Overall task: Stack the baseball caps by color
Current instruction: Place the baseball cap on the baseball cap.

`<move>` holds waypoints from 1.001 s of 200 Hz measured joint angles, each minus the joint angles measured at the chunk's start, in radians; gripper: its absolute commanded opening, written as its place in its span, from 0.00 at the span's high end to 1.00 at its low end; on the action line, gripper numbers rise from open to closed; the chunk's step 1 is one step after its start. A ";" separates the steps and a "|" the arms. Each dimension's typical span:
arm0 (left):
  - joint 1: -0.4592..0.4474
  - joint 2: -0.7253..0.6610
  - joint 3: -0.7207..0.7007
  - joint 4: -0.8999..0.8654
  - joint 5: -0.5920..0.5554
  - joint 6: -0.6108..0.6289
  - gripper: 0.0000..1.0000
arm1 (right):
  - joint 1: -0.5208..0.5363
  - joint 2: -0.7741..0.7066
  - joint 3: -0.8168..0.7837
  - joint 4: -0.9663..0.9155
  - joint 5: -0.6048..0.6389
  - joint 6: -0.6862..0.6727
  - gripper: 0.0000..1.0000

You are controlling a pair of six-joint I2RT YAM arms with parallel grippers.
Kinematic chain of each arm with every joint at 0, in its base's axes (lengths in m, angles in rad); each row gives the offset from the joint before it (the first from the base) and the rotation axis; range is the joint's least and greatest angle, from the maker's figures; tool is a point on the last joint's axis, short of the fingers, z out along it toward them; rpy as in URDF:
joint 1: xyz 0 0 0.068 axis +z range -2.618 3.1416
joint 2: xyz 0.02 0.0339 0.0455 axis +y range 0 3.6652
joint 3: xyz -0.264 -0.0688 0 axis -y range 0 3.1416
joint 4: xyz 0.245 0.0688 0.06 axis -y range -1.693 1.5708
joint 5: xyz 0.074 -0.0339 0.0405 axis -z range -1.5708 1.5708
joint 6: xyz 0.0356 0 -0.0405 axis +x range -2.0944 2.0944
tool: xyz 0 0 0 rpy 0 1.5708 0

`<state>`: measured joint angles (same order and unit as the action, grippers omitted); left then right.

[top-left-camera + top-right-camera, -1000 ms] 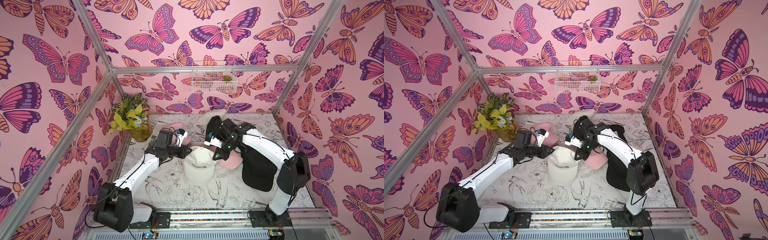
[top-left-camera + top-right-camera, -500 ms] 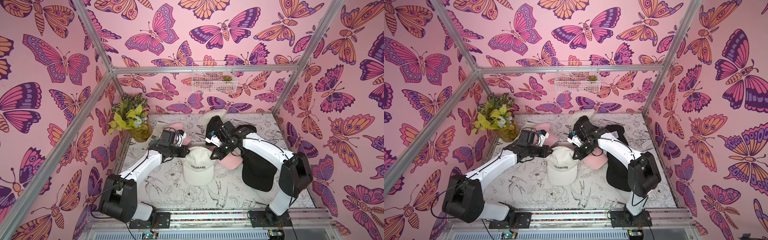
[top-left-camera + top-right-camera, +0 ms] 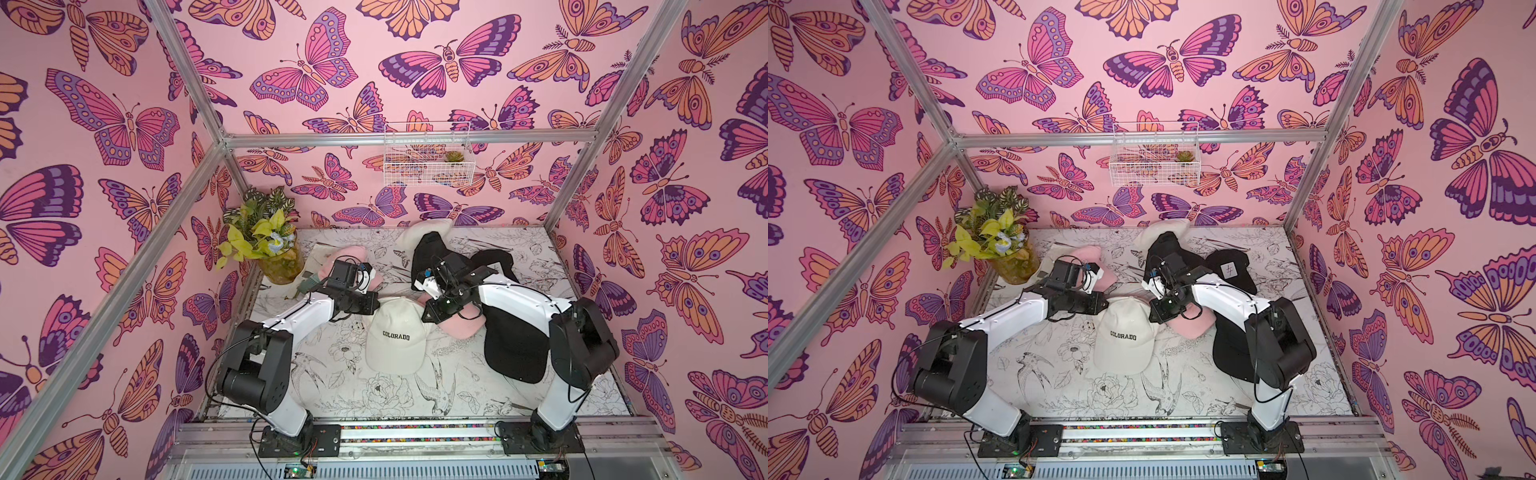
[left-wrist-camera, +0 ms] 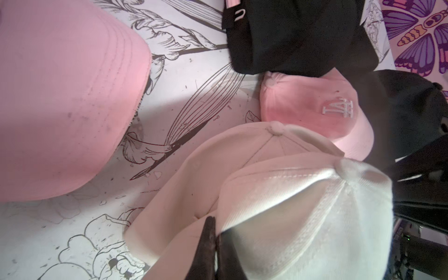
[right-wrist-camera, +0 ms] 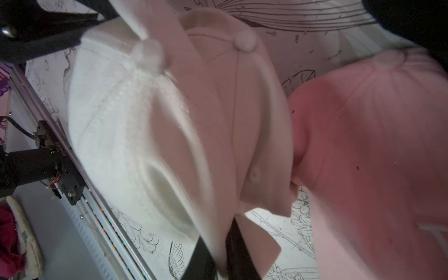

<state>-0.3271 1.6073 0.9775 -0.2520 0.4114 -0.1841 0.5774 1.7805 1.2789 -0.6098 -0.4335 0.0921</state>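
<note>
Nearest the arm bases, the top cream cap lies in the middle of the table, brim toward the bases and COLORADO lettering up. The left wrist view shows it sitting over a lower cream cap, with the crowns not quite lined up. The left gripper has its jaws together, clamped on the top cap's back rim. The right gripper has cream fabric between its fingers, but the blur hides whether those jaws pinch it or stand loose. The step in hand looks like seating one cream cap on the other. To do it well, I judge both sides should settle level so the upper crown nests squarely. Each jaw should then part fully and back away low, so the soft fabric does not snag and drag the pair askew. Just beside the right gripper, touching the cream pair, lies the logo pink cap, which is best left unnudged. Farther right is the big black cap, and behind the left wrist is the far pink cap. At the back wall, the far cream cap has yet to join this stack.
</note>
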 measured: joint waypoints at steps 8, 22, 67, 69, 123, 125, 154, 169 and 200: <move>0.000 0.006 0.000 0.002 -0.020 0.000 1.00 | 0.000 0.002 -0.010 0.026 0.010 0.017 0.85; 0.000 0.018 0.000 0.011 -0.050 0.000 1.00 | 0.000 0.005 -0.019 0.066 0.023 0.044 0.85; 0.000 0.039 -0.003 0.022 -0.100 -0.003 1.00 | 0.000 0.005 -0.064 0.171 0.071 0.097 0.84; 0.000 0.039 -0.004 0.022 -0.103 -0.003 1.00 | 0.000 0.005 -0.066 0.175 0.075 0.098 0.84; -0.001 0.039 -0.049 0.045 -0.197 -0.033 0.72 | 0.016 0.006 -0.112 0.275 0.105 0.151 0.68; -0.001 0.039 -0.052 0.045 -0.203 -0.031 0.68 | 0.018 0.006 -0.113 0.277 0.108 0.154 0.67; 0.000 0.028 -0.060 0.019 -0.286 -0.076 0.37 | 0.034 -0.009 -0.142 0.310 0.193 0.197 0.42; 0.000 -0.031 -0.073 -0.010 -0.342 -0.099 0.21 | 0.034 -0.061 -0.190 0.332 0.233 0.218 0.28; 0.000 -0.245 -0.128 -0.032 -0.420 -0.166 0.07 | 0.034 -0.221 -0.291 0.395 0.241 0.255 0.01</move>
<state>-0.3275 1.3628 0.8494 -0.2844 -0.0086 -0.3496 0.6113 1.5593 0.9882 -0.2146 -0.1928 0.3473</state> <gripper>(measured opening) 0.903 0.955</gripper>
